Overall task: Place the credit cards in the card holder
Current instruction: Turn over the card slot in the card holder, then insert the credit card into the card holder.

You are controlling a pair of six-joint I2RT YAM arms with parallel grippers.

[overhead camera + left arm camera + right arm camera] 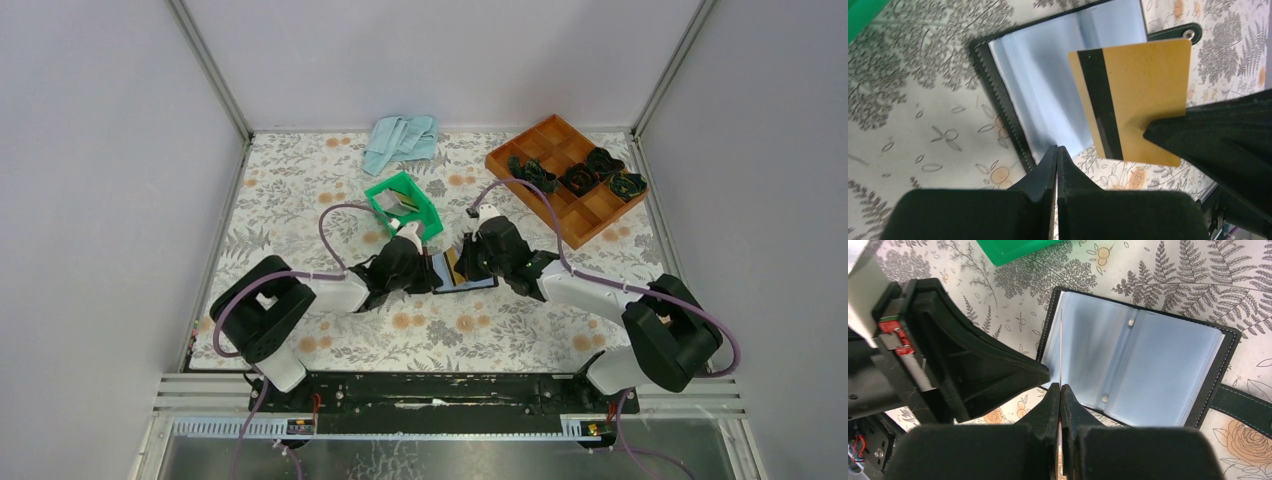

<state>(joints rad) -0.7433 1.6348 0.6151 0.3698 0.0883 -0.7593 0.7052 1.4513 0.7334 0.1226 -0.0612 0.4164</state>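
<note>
- The card holder (pixel 1158 360) lies spread open and flat about mid-bench, between the two arms and just on the near side of the green bin (pixel 1018 249).
- The left pincer (pixel 1057 152) is fully closed with nothing in it. Its tip sits at the holder's left edge, probably to pin the cover down so it doesn't slide.
- The right pincer (pixel 1061 390) is clamped on one credit card (pixel 1143 90) by its near edge. It holds the card upright on edge over the left page, which looks like lining it up with a sleeve mouth.
- The card is stiff, thin and matte gold, with a black stripe along one side.
- The holder has a black stitched cover, glossy pale-blue plastic sleeves, two small rivets on the spine and a strap with a snap.
- The bench (pixel 480 330) wears a fern-and-flower print covering.
</note>
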